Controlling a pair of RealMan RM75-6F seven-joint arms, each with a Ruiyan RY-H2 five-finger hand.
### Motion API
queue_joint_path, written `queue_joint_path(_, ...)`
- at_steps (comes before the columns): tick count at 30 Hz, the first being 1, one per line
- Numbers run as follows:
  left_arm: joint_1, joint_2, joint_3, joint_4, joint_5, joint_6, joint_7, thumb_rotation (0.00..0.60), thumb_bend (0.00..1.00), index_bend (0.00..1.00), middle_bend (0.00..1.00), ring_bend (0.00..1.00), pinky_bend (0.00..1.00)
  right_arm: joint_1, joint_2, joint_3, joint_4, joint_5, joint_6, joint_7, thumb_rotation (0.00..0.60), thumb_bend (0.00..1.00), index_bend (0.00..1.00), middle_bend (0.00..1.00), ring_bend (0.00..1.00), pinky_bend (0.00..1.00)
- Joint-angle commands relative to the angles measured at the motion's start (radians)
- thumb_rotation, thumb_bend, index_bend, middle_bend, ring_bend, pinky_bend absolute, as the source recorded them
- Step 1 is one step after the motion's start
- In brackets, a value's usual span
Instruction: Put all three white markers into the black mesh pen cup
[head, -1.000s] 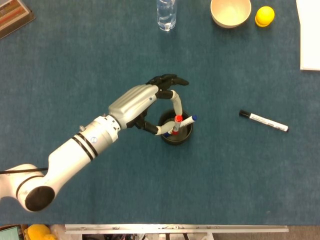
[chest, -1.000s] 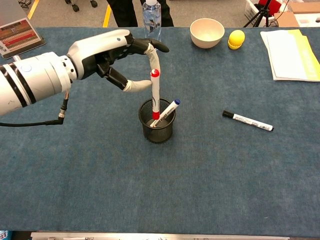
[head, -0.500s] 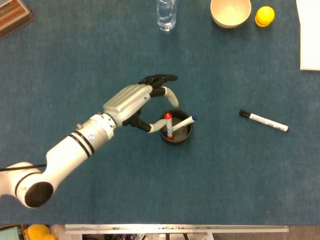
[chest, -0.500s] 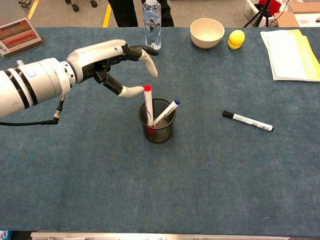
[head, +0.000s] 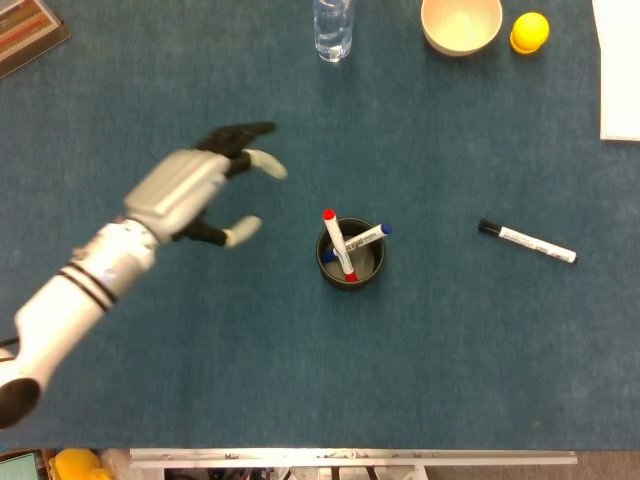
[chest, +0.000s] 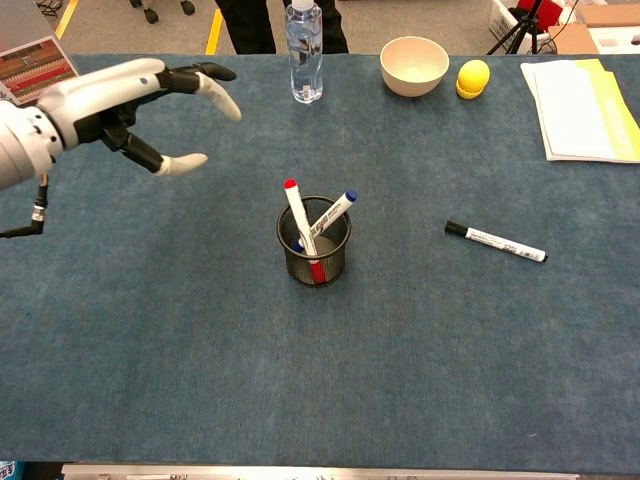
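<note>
Left hand (chest: 130, 105): well left of cup, above worktop, clear of everything; fingers (chest: 222, 100) apart, holding nothing. 1 s ago it held the red-capped marker over the cup; since withdrawn left.
Right hand: not seen in either view.
Pen cup (chest: 314, 250): black mesh, upright at mid worktop (chest: 200, 350); same spot as before.
Red-capped marker (chest: 298, 217): now released, standing in cup, leaning left, cap down; earlier held upright by hand.
Blue-capped marker (chest: 335, 211): in cup, leaning right, crossing the red one; unchanged.
Black-capped marker (chest: 496, 242): lying flat on worktop, well right of cup, cap end pointing toward cup; not moved.
Other items, far edge: water bottle (chest: 304, 50), bowl (chest: 414, 64), yellow object (chest: 473, 78), papers (chest: 585, 105) at right; all as before.
</note>
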Motion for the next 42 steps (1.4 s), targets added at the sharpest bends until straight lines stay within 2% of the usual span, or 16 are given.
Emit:
queue_joint_path(1,0.054,0.025,0.028,0.046,0.043,0.066,0.012,0.6,0.34,0.28,0.05,0.0,0.0,0.015,0.001,-0.004,-0.006,-0.014,-0.016,-0.011,0.6,0.27,0.52,0.47,0.33,0.52)
queue_joint_path(13,0.248,0.034,0.102,0.227,0.096,0.29,0.032,0.6,0.34,0.28,0.06,0.0,0.0,0.089,-0.007,-0.036,-0.018,-0.088,-0.106,-0.064,0.6,0.28,0.52,0.47,0.33,0.52)
queue_joint_path(22,0.377,0.019,0.122,0.304,0.093,0.424,0.025,0.6,0.34,0.29,0.07,0.0,0.0,0.144,-0.019,-0.074,-0.023,-0.146,-0.179,-0.104,0.6,0.28,0.52,0.47,0.33,0.52)
queue_joint_path(32,0.443,0.031,0.127,0.331,0.114,0.464,-0.03,0.6,0.34,0.29,0.07,0.0,0.0,0.178,-0.053,-0.102,-0.016,-0.141,-0.249,-0.201,0.6,0.27,0.52,0.47,0.33,0.52)
queue_joint_path(42,0.457,0.043,0.13,0.324,0.166,0.462,-0.058,0.6,0.34,0.29,0.07,0.0,0.0,0.202,-0.14,-0.082,-0.027,-0.03,-0.307,-0.457,0.6,0.18,0.52,0.47,0.32,0.52)
